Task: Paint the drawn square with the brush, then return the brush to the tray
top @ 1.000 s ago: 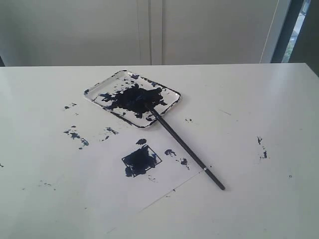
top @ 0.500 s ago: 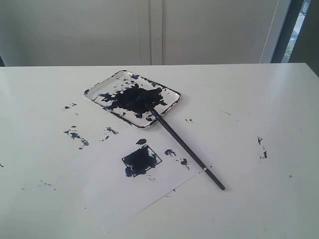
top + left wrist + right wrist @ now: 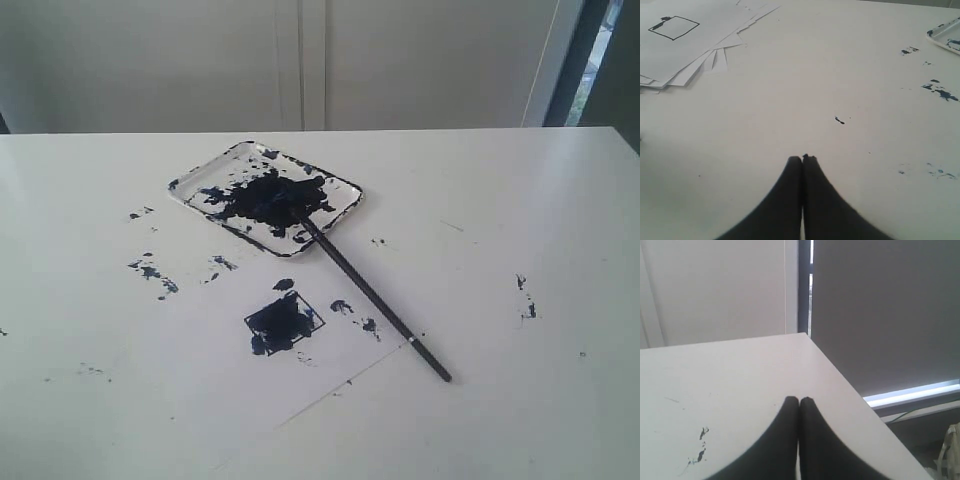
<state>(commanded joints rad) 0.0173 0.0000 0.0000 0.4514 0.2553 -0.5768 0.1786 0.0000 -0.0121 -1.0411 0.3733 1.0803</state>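
Observation:
The drawn square point(image 3: 284, 323) lies on white paper at the table's middle, its inside blotched dark blue-black. Behind it sits the tray point(image 3: 345, 206), clear and smeared with dark paint. The brush point(image 3: 370, 295) rests with its dark tip in the tray and its handle slanting down to the right onto the table, a pale band near the handle end. Neither arm shows in the exterior view. My left gripper point(image 3: 802, 158) is shut and empty above bare table, a corner of the tray point(image 3: 944, 37) far off. My right gripper point(image 3: 799, 400) is shut and empty near the table's far corner.
Paint splatters point(image 3: 152, 270) dot the table left of the tray, with more point(image 3: 526, 298) at the right. A stack of white sheets point(image 3: 695, 55) carrying a blank outlined square point(image 3: 674, 27) lies in the left wrist view. The table's edge point(image 3: 840, 372) drops off by the right gripper.

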